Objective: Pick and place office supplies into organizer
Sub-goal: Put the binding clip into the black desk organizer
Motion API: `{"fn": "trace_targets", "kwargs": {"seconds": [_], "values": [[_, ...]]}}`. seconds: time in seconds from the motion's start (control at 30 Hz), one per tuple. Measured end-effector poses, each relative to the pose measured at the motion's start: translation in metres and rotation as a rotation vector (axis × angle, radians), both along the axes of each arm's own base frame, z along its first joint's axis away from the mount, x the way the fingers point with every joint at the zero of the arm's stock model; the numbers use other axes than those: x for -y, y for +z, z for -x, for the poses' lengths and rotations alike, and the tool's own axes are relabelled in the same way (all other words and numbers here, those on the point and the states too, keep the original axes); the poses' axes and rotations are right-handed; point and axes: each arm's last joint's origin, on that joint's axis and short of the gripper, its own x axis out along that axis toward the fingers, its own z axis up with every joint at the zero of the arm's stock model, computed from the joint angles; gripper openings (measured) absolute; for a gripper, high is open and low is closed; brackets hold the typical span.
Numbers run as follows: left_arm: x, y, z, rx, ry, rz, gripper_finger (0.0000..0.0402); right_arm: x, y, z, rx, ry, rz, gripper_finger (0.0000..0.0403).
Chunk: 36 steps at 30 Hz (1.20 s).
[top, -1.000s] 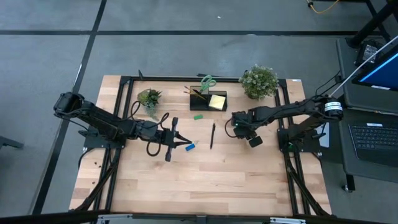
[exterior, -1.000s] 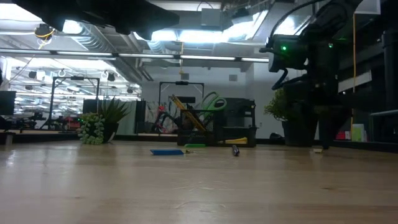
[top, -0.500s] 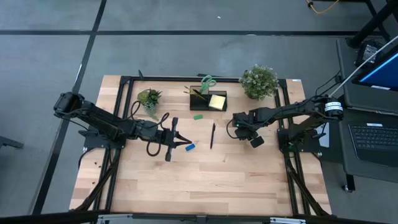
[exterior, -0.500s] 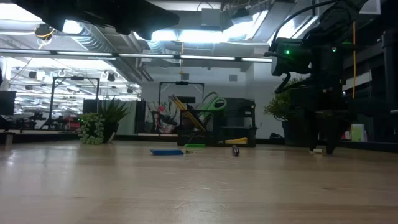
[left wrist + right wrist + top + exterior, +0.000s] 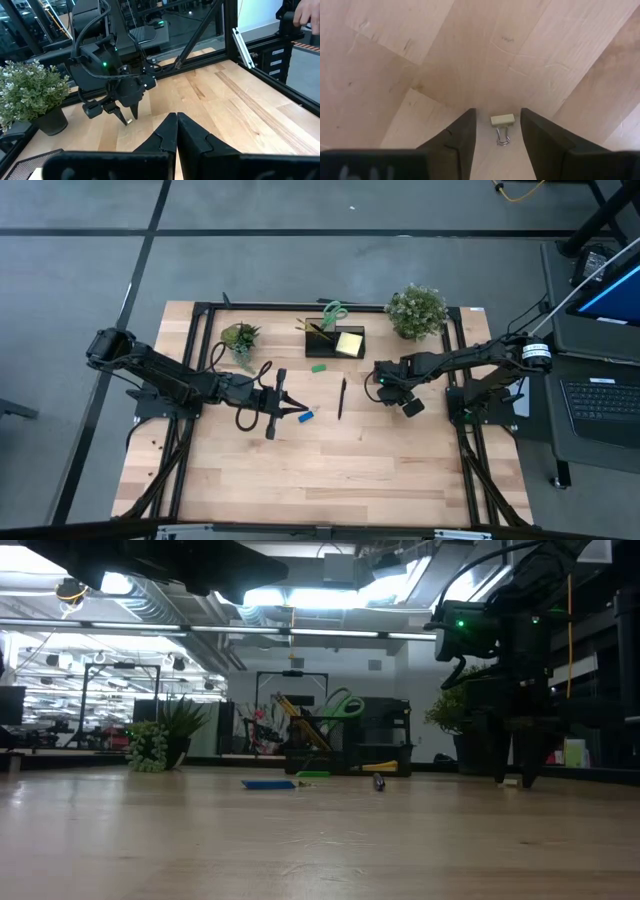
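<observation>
Straddling a small binder clip (image 5: 502,126) with cream body and wire loops, the right end effector (image 5: 497,131) points down at the pale wood-grain counter (image 5: 395,60), dark tapered fingers spread. Beyond it lie a slim black pen (image 5: 342,397) and the boxy black organizer (image 5: 336,341). The left end effector (image 5: 300,415), fingers pressed together, is held still high above the table.

From overhead you look straight down on the whole table (image 5: 330,470), with floor around it and both arms entering from the frame's sides. The low camera sits at tabletop height, facing level across the wood to the organizer (image 5: 375,745) at mid-frame and the room behind. Your left wrist camera looks across the table at the other arm in the upper left of its frame. Your right wrist camera points down, close to the wood, over a small binder clip (image 5: 502,126).
</observation>
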Motion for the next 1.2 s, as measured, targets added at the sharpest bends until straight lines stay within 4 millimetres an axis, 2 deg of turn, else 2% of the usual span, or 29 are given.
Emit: {"fn": "trace_targets", "kwargs": {"seconds": [0.3, 0.83, 1.2], "values": [[0.0000, 0.0000, 0.0000, 0.000, 0.000, 0.000, 0.0002, 0.0030, -0.0001, 0.0007, -0.003, -0.015, -0.007, 0.0152], [0.0000, 0.0001, -0.0001, 0.001, 0.000, 0.001, 0.0003, 0.0079, -0.0003, 0.0017, -0.002, -0.036, -0.032, 0.0077], [0.0000, 0.0001, -0.0001, 0.001, 0.000, 0.001, 0.0002, 0.0082, -0.0001, 0.0003, 0.012, -0.039, -0.029, 0.0069]]}}
